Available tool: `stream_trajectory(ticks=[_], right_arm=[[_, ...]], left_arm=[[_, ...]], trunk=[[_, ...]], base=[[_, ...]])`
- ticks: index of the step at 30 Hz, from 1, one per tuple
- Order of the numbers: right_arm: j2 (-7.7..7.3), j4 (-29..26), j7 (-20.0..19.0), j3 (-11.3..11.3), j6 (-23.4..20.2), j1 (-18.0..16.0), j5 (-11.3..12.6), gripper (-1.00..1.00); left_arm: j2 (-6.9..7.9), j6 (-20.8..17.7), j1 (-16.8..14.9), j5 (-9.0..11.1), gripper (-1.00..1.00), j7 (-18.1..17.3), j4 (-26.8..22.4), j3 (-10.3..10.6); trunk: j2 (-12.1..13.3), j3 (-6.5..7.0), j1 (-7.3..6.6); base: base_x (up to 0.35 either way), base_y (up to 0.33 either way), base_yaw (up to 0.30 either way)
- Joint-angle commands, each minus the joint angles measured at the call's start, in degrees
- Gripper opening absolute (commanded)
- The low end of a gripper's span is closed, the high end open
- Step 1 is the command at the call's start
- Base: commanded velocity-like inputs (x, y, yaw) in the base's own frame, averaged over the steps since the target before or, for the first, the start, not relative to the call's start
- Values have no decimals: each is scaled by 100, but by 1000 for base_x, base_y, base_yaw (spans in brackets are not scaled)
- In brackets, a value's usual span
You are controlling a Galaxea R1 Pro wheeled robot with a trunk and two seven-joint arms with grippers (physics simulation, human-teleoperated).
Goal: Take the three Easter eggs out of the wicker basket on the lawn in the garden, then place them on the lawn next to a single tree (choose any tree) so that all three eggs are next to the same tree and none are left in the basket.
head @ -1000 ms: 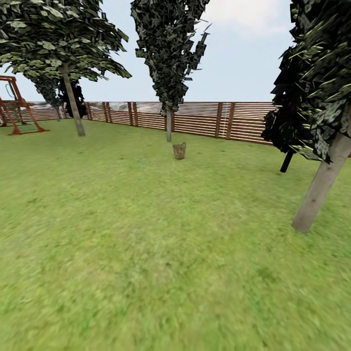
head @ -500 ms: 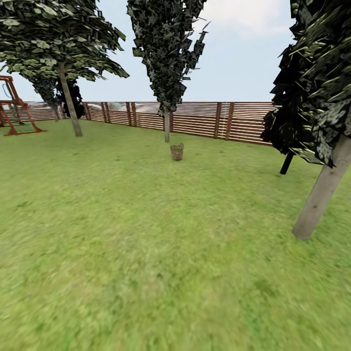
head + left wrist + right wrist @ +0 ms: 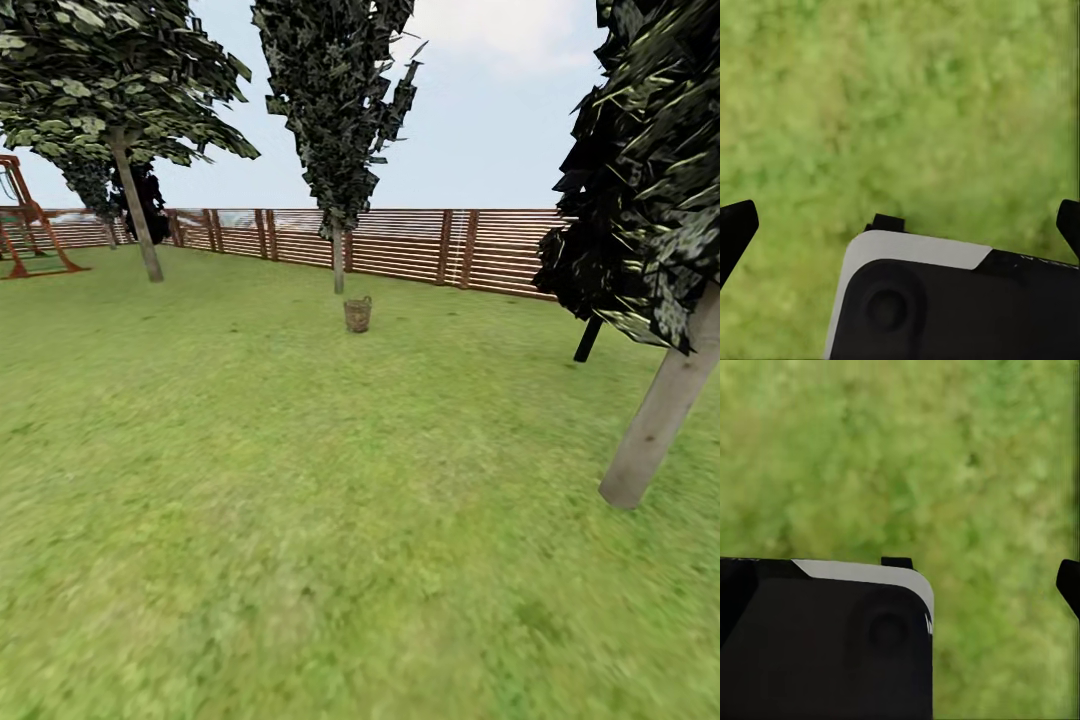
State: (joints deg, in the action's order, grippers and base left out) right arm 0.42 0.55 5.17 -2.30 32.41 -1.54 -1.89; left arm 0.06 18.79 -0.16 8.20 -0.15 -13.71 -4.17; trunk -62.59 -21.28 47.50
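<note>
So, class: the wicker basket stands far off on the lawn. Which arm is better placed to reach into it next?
Neither yet. The wicker basket stands almost dead ahead, far off on the lawn. Both wrist views show grass between wide-apart fingers. Drive closer first.

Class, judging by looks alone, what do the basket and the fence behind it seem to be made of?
The wicker basket: seemingly woven brown twigs, matt; at this distance the weave is only a mottled texture. The fence: apparently brown wood, with thin horizontal slats between darker posts.

fence [image 3: 420,245] along far edge | playset [image 3: 30,235] far left | pale sky [image 3: 500,110]
</note>
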Motion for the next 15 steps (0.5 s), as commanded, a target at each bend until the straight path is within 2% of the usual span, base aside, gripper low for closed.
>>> stream_trajectory(ticks=[1, 9, 15], right_arm=[[2, 6, 45, -25, 11, -4, -22, 100], [2, 6, 45, -24, 11, -4, -22, 100], [2, 6, 46, -25, 11, -4, -22, 100]], left_arm=[[1, 12, -2, 32, 100, -2, -1, -3], [3, 11, -2, 39, 100, -2, -1, -4], [2, 10, -2, 41, 100, -2, -1, -5]], trunk=[[-3, -6, 3], [-3, -6, 3], [-3, -6, 3]], base=[[297, -206, 0], [299, -195, 0], [318, -90, 0]])
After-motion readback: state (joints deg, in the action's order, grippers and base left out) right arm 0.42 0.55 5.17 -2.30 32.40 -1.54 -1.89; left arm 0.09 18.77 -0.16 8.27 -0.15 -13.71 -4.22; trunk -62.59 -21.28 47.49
